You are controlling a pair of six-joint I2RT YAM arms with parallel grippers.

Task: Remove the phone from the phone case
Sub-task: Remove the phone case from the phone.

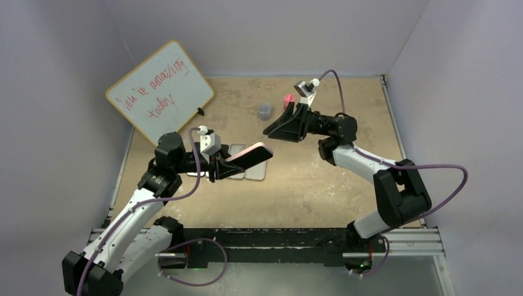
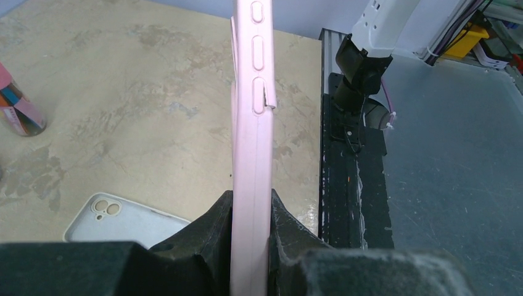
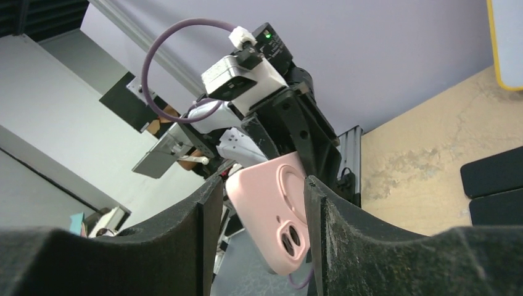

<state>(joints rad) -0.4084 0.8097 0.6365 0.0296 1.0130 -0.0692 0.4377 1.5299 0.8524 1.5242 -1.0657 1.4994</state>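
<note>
The pink phone case (image 1: pixel 250 154) hangs tilted above the table, and a dark strip along its lower side looks like the phone (image 1: pixel 251 163). My left gripper (image 1: pixel 217 165) is shut on the case's near end. In the left wrist view the phone case (image 2: pixel 253 123) stands edge-on between that gripper's (image 2: pixel 251 209) fingers. My right gripper (image 1: pixel 270 131) hovers just beyond the case's far end, apart from it. In the right wrist view the right gripper (image 3: pixel 262 182) stands open, and the case's back (image 3: pixel 271 209) with its camera cutout shows through the gap, untouched.
A whiteboard (image 1: pixel 160 89) leans at the back left. A grey cup (image 1: pixel 264 110) and a red object (image 1: pixel 287 100) stand at the back. Other cases lie flat under the held one (image 1: pixel 254 172), among them a clear one (image 2: pixel 117 219). The red object is a pen holder (image 2: pixel 21 114).
</note>
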